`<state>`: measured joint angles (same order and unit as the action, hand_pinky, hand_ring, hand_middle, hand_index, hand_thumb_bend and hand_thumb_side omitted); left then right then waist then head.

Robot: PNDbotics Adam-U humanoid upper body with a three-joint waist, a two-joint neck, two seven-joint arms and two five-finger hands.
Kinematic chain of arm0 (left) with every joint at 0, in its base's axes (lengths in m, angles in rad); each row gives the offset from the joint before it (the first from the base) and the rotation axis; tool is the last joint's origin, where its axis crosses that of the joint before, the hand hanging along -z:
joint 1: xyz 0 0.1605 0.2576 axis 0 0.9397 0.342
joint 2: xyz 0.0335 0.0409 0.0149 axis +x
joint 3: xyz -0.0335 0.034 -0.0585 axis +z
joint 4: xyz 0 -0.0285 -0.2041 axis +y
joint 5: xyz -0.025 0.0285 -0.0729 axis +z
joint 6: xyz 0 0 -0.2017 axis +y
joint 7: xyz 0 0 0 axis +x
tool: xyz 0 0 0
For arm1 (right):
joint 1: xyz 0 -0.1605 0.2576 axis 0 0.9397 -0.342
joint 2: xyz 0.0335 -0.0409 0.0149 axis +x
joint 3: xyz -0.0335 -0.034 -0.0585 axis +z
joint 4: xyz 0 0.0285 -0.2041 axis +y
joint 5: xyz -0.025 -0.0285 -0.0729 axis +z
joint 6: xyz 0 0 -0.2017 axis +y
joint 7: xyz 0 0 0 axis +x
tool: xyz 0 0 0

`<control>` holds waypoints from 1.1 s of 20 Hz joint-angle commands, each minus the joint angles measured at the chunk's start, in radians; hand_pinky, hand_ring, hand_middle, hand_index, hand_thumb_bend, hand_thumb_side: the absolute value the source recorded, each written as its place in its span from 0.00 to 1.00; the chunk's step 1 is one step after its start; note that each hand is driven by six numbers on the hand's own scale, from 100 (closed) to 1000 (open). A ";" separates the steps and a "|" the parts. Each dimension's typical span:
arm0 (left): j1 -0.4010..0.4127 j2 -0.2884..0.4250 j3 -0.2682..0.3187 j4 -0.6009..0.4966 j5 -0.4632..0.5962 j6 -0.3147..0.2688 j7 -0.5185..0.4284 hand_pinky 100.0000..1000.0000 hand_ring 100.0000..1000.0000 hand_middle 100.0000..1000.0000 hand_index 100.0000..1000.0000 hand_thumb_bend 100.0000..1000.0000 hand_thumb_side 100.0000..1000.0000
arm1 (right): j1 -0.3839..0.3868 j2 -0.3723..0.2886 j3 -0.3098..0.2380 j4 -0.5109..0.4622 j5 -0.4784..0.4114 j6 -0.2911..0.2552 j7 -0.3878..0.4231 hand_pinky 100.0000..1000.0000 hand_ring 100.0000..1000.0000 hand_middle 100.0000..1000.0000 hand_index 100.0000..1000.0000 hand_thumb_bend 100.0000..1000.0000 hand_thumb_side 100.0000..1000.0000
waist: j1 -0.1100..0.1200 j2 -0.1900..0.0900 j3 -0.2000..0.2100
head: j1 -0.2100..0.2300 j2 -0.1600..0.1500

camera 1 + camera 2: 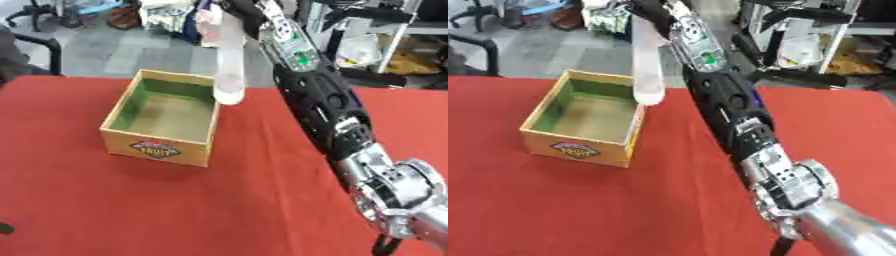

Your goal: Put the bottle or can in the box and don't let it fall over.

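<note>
The right hand (651, 12) grips the pale bottle (647, 65) above the box's (162, 145) right wall — still unplaced; lowering remains.

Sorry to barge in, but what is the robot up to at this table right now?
The robot's right arm reaches across the red table and holds a tall, pale translucent bottle upright in the air, its base about level with the far right corner of the open wooden box. The box looks empty, so the bottle is not yet inside. The hand itself is mostly lost at the top edge, and the left hand does not show.
</note>
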<state>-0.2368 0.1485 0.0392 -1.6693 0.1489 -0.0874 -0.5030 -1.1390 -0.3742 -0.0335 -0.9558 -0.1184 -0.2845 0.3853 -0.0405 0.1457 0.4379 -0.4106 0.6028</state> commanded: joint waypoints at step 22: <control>-0.037 -0.006 -0.019 0.008 -0.015 0.003 -0.033 0.56 1.00 0.95 1.00 0.08 1.00 | 0.048 0.049 -0.010 0.013 0.095 -0.155 0.270 0.98 1.00 1.00 1.00 0.00 0.61 | -0.006 -0.001 -0.007 | -0.052 -0.040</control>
<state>-0.2642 0.1391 0.0165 -1.6516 0.1352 -0.0812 -0.5342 -1.0720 -0.2968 -0.0327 -0.9358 -0.0314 -0.4303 0.6494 -0.0524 0.1595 0.4308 -0.4603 0.5738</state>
